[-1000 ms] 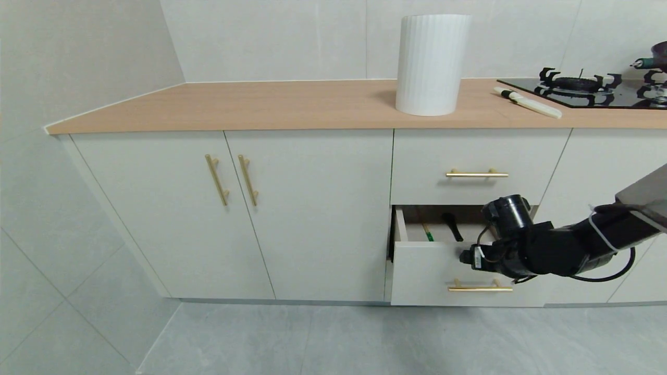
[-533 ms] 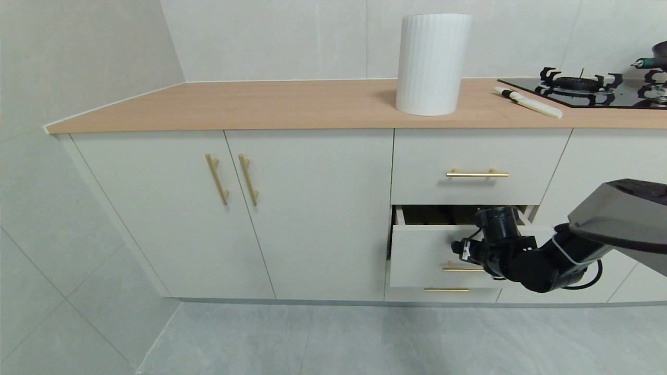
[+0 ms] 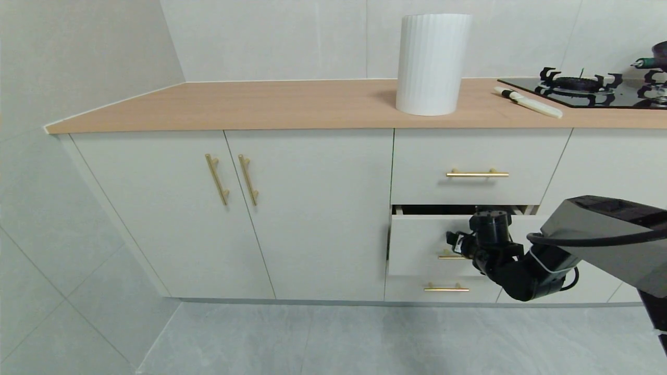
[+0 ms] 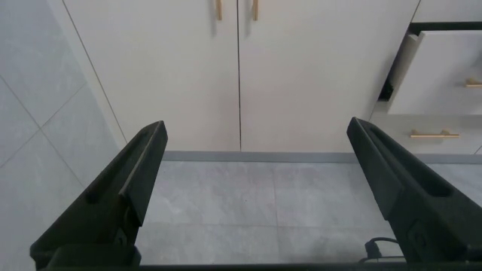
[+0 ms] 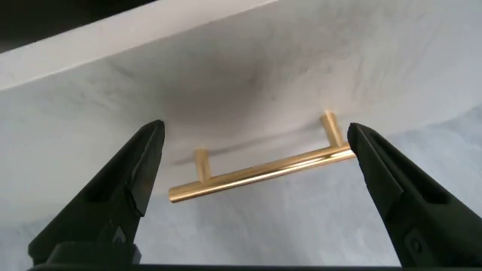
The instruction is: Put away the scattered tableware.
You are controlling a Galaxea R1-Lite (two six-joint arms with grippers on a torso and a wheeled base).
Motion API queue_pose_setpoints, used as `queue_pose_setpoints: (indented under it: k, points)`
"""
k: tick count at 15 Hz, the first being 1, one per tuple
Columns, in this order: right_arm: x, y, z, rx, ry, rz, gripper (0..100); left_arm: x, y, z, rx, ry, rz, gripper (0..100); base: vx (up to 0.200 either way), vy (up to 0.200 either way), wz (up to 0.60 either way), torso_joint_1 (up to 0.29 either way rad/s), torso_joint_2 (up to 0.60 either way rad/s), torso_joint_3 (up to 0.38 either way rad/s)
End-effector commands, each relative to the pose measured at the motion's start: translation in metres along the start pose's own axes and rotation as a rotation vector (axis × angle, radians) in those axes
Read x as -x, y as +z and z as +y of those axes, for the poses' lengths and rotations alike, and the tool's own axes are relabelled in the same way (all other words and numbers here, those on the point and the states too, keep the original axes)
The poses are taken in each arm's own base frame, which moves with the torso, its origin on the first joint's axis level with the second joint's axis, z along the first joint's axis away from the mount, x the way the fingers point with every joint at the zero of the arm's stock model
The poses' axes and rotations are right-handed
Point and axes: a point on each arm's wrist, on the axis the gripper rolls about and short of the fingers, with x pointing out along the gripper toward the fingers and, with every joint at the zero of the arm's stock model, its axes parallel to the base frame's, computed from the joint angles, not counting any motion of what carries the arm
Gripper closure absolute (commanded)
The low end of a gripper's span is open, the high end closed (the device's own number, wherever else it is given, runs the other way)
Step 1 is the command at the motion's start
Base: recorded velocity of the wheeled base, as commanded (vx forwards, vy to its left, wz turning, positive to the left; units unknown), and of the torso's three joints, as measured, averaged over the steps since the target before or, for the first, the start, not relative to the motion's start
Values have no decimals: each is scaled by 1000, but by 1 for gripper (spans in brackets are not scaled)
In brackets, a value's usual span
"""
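The middle drawer (image 3: 417,245) stands a narrow gap out from the cabinet, its contents hidden. My right gripper (image 3: 456,245) is open against the drawer front, at the gold handle (image 3: 447,256). In the right wrist view the handle (image 5: 260,172) lies just beyond the open gripper (image 5: 256,132), nothing between its fingers (image 5: 143,162). A cream knife (image 3: 527,102) lies on the wooden counter (image 3: 260,107) near the stove. My left gripper (image 4: 256,128) is open and low over the floor, facing the cabinet doors, with the drawer (image 4: 444,71) off to one side.
A tall white ribbed cylinder (image 3: 431,63) stands on the counter above the drawers. A black gas stove (image 3: 583,88) sits at the far right. A shut upper drawer (image 3: 477,174) and a lower one (image 3: 446,288) flank the middle drawer. Grey tiled floor (image 3: 312,344) lies in front.
The drawer has slid from wide open to almost shut, hiding the utensils inside. My right gripper moved in toward the cabinet with the drawer front.
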Motion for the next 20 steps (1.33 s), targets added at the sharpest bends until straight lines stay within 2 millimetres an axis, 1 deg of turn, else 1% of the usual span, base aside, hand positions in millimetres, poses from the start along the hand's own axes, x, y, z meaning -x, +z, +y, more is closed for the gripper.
queue_pose_setpoints:
  k: [1, 3, 6, 9, 15, 18, 19, 20]
  points:
    - [-12, -4, -1, -11, -10, -13, 0, 0, 0, 0, 0, 0, 0, 0, 0, 0, 0, 0, 0, 0]
    - [-24, 2, 2, -86, -8, -54, 0, 0, 0, 0, 0, 0, 0, 0, 0, 0, 0, 0, 0, 0]
    - [-31, 9, 0, -116, -10, -80, 0, 0, 0, 0, 0, 0, 0, 0, 0, 0, 0, 0, 0, 0]
    - [-44, 15, -4, -163, -30, -121, 0, 0, 0, 0, 0, 0, 0, 0, 0, 0, 0, 0, 0, 0]
    - [-50, 23, -6, -197, -36, -153, 0, 0, 0, 0, 0, 0, 0, 0, 0, 0, 0, 0, 0, 0]
    - [-46, 23, -7, -196, -43, -147, 0, 0, 0, 0, 0, 0, 2, 0, 0, 0, 0, 0, 0, 0]
    - [-37, 25, -9, -188, -47, -133, 0, 0, 0, 0, 0, 0, 0, 0, 0, 0, 0, 0, 0, 0]
    - [-19, 31, -12, -180, -39, -110, 0, 0, 0, 0, 0, 0, 0, 0, 0, 0, 0, 0, 0, 0]
